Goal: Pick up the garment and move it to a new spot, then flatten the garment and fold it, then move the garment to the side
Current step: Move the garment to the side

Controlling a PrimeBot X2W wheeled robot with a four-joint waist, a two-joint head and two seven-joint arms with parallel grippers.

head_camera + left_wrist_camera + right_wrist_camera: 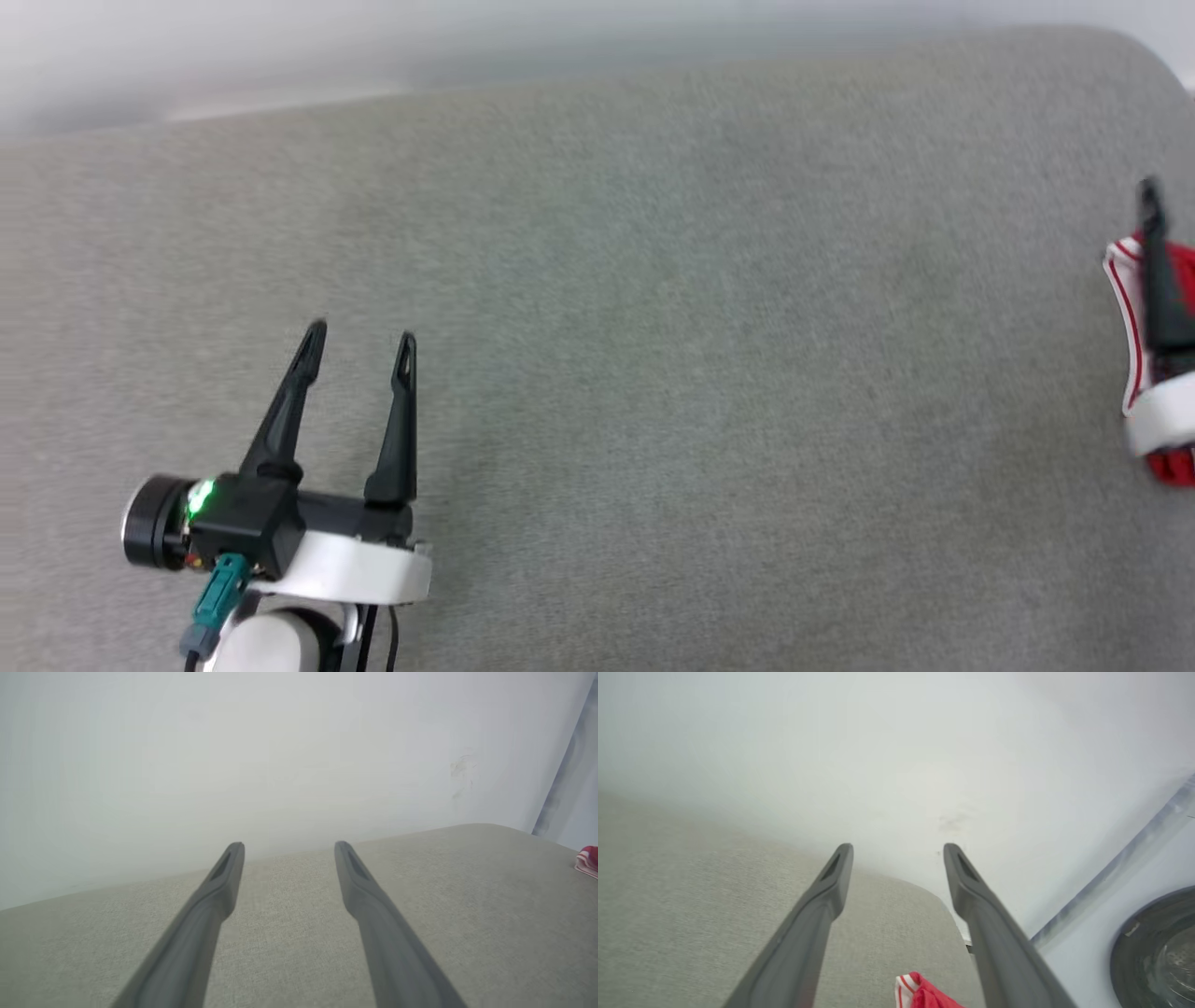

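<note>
On the grey surface (653, 373), head view, the left gripper (361, 334) sits at lower left. Its two fingers point up the picture and stand spread, nothing between them. A green light shows on its wrist housing.

At the far right edge of the same view lies the garment (1120, 271), a bunched red and white heap with striped trim, cut off by the frame. One dark finger (1158, 271) of the right arm lies across it, tip pointing up the picture. A white wrist band shows just below. The second finger cannot be made out there.

Right wrist view: the right gripper (896, 858) has its fingers spread wide apart. A small fold of the garment (924, 994), red with a white striped edge, shows at the bottom edge between the two fingers, nearer the right one. Neither finger is seen pressing on it; whether cloth touches a finger lower down cannot be told. Beyond the fingertips the surface ends at a rounded corner against a white wall (924, 742). A dark round rim (1134, 952) with glass inside shows at lower right.

Left wrist view: the fingers are parted over bare grey fabric, with the wall behind. The garment (588, 861) shows as a small red and white patch at the far right edge, well apart from this gripper.
</note>
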